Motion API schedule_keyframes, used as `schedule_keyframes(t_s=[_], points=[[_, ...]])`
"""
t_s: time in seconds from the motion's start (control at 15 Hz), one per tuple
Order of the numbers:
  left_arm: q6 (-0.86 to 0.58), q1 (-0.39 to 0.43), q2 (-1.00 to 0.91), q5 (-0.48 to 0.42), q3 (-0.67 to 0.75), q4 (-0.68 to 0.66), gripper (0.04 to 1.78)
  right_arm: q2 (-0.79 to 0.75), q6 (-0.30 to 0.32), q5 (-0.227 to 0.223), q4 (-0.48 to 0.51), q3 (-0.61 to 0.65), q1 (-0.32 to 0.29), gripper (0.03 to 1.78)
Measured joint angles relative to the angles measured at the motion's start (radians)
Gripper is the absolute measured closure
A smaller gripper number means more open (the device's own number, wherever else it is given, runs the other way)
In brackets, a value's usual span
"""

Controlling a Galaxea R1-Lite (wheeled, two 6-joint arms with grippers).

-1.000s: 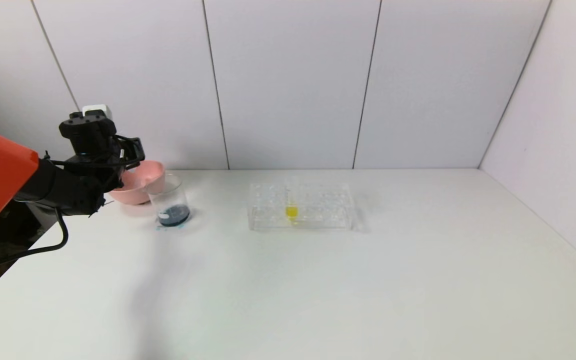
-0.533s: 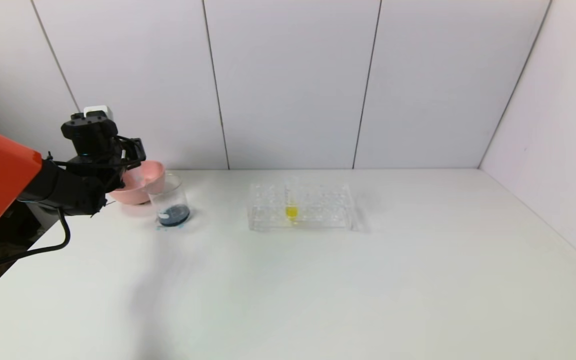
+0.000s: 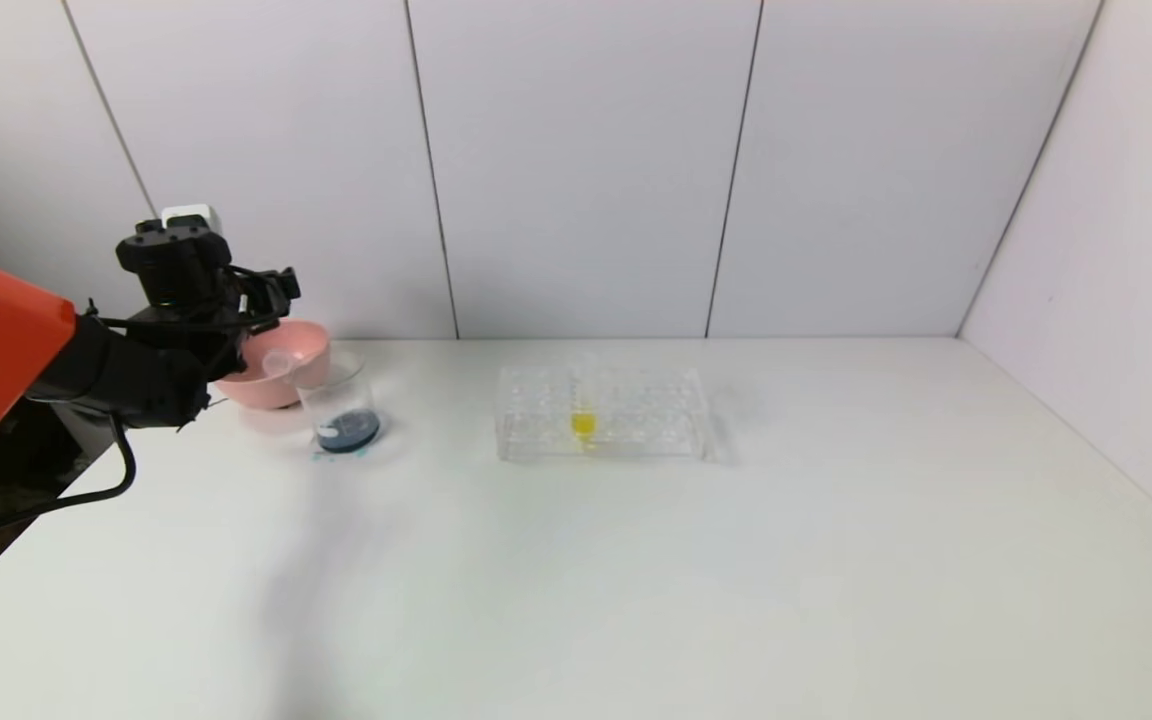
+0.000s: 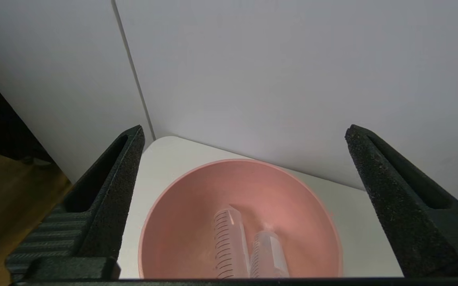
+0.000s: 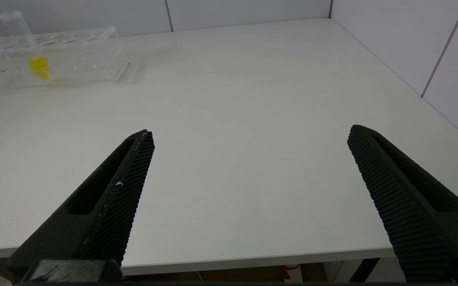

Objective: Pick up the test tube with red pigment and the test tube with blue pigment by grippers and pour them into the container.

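Observation:
My left gripper (image 3: 278, 288) (image 4: 245, 132) is open and empty, hovering just above the pink bowl (image 3: 308, 342) (image 4: 181, 206). Two clear graduated tubes (image 4: 229, 242) (image 4: 269, 256) lie side by side in the bowl and look empty. I cannot tell which one held red and which held blue. No tube with red or blue liquid shows. The glass beaker (image 3: 340, 398) stands next to the bowl, to its right, with dark blue liquid at its bottom. My right gripper (image 5: 251, 133) is open and empty over the table's front edge, outside the head view.
A clear multi-hole rack (image 3: 626, 412) (image 5: 78, 53) stands mid-table and holds one tube with yellow liquid (image 3: 583, 420) (image 5: 37, 65). Small blue spots mark the table at the beaker's foot (image 3: 321, 455). The wall stands close behind the bowl.
My left gripper has stayed in place above the pink bowl. The beaker, the rack and the yellow tube have not moved.

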Motion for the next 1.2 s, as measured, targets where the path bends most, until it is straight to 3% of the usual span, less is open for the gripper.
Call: schedule_keyframes(t_s=[0.47,0.8,1.0,1.2], points=[[-0.062,-0.123,-0.079,-0.039,0.029,0.008,0.06,0.000,0.000,0.000,0.000,0.000,0.000,0.04],[-0.066,-0.227,-0.230,-0.210,0.193,0.088,0.06,0.000,0.000,0.000,0.000,0.000,0.000,0.04],[-0.064,-0.234,-0.349,-0.338,0.281,0.177,0.06,0.000,0.000,0.000,0.000,0.000,0.000,0.04],[-0.056,-0.188,-0.461,-0.382,0.348,0.227,0.06,0.000,0.000,0.000,0.000,0.000,0.000,0.04]])
